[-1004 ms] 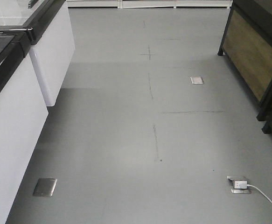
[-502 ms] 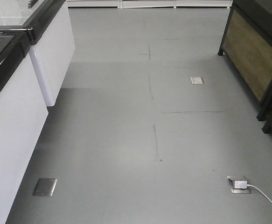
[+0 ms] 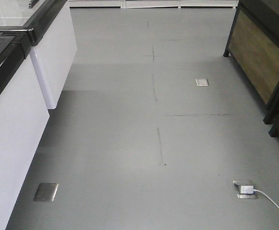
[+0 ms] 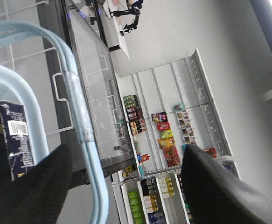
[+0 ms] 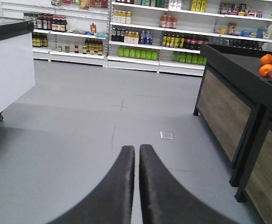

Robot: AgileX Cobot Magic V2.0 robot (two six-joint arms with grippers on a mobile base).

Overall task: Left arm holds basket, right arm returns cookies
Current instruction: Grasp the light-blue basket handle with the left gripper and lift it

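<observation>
1. Change check: the front view matches the frames from the preceding second. The floor (image 3: 153, 143), the white cabinet (image 3: 15, 120) and the floor socket (image 3: 246, 189) keep their places, so the base is judged practically stationary.
2. Left gripper (image 4: 126, 154): the fingers stand wide apart. One pale blue hoop handle of the basket (image 4: 82, 135) runs between them, close to the left-hand finger. Actual contact cannot be confirmed.
3. Cookies (image 4: 10, 140): the navy carton, barcode showing, sits beside the handles at the left edge of the left wrist view. It is judged to be in the basket, though the basket body is out of view.
4. Right gripper (image 5: 136, 147): the fingers are pressed together with nothing between them, aimed down the aisle toward the stocked shelves (image 5: 140, 28).
5. Task meaning: the return has not begun. The right arm must first take the carton.
</observation>
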